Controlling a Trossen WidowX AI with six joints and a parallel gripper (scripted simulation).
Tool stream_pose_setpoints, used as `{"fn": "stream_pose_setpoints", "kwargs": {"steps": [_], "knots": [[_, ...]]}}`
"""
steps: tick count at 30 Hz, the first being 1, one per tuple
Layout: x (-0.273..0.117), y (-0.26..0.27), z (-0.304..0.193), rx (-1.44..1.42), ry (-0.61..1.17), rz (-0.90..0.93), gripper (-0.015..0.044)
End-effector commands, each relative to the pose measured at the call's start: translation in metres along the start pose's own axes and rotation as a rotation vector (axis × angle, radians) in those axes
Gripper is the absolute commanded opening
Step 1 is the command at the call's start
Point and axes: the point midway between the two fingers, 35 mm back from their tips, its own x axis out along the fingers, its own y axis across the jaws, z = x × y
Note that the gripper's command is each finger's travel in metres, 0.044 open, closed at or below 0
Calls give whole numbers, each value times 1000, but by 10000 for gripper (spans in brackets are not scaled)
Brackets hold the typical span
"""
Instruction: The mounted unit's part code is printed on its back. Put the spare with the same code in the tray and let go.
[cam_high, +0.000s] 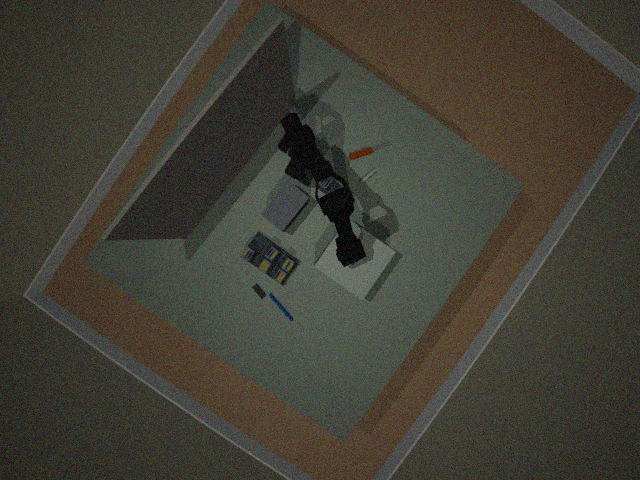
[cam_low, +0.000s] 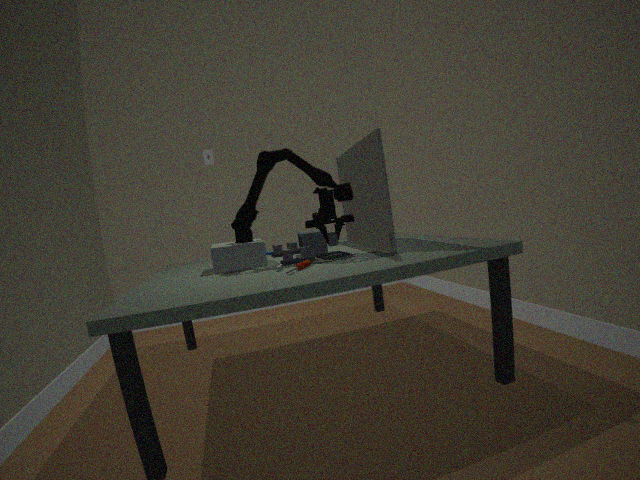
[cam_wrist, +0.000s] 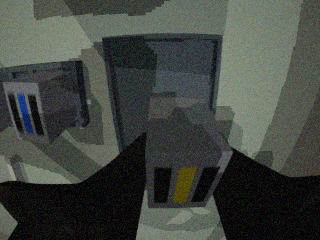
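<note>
The small grey spare with a yellow stripe between two black ones is sitting clamped between the black jaws of the gripper, up in the air over the grey tray. In the wrist view a dark-rimmed grey frame is lying right beneath it, and another grey part with a blue stripe is sitting off to the left. On the tabletop near the tray, a rack of spares, a blue pen and an orange tool are lying.
</note>
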Motion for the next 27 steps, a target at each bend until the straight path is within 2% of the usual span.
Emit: {"fn": "stream_pose_setpoints", "kwargs": {"steps": [1, 26, 27], "knots": [[5, 1, 1, -6, -4, 0, 0], [31, 6, 4, -6, -4, 1, 0], [28, 5, 3, 0, 0, 1, 26]]}}
